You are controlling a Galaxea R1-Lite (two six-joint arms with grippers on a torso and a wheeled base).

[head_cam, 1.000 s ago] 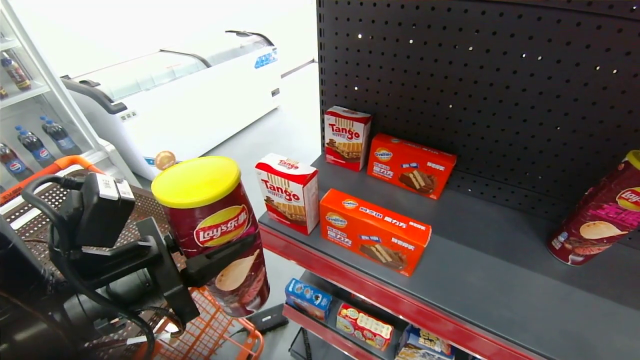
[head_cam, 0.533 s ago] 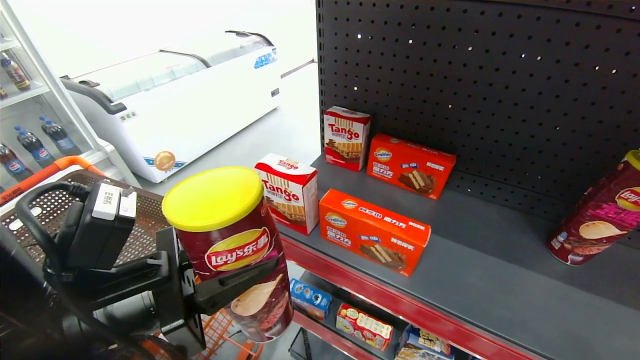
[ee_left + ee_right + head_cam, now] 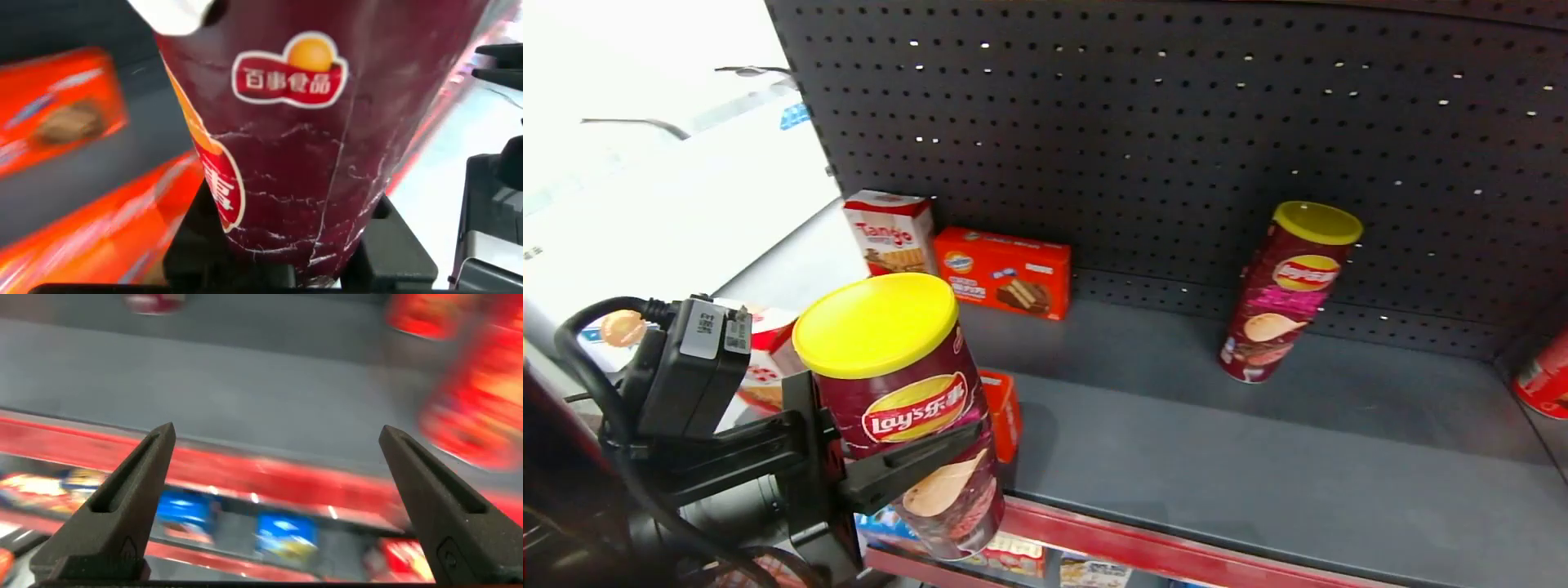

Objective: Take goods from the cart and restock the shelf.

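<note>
The chip can [image 3: 903,408] hid most of an orange box [image 3: 1003,412] lying at the front of the shelf [image 3: 1258,457], and a red pack [image 3: 1543,380] at the shelf's right end was cut off at the view's edge. The can, a dark red tube with a yellow lid, stood nearly upright just before the shelf's front edge in the left gripper [image 3: 907,445], whose fingers [image 3: 907,469] were clamped around its lower half. The right gripper [image 3: 278,498] had its fingers spread wide with nothing between them.

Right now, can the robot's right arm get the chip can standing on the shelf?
Probably yes. The right gripper is open and empty, facing the shelf, and the floor in front of the standing chip can is bare. It would have to stretch in, though.
</note>
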